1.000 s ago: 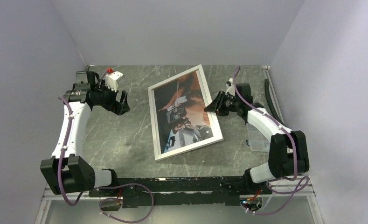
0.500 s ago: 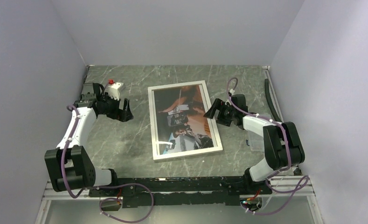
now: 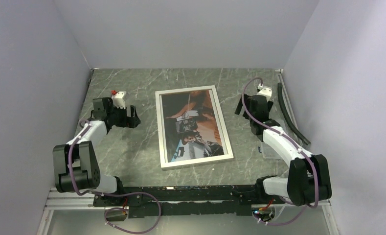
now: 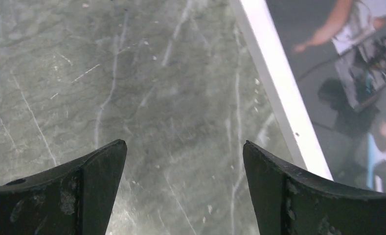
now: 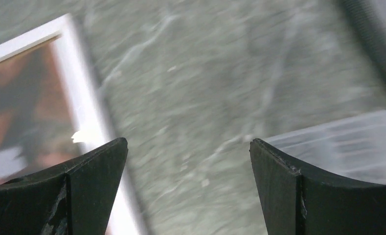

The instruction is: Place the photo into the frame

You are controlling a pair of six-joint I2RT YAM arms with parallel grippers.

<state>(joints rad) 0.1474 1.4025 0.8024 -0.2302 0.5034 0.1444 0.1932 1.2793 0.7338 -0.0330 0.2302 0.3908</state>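
The frame (image 3: 160, 128) lies flat, white face up, in the middle of the marble table (image 3: 132, 147), with the photo (image 3: 193, 125) inside it. The left gripper (image 3: 131, 116) hangs towards the table's left edge and the right gripper (image 3: 240, 104) towards its right edge, both apart from the frame.

Photo (image 3: 193, 125) in frame (image 3: 160, 129) on table (image 3: 127, 147); transparent sheet (image 5: 345, 142) right of frame.

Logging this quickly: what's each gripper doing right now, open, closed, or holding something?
Left gripper: open, holding nothing.
Right gripper: open, holding nothing.
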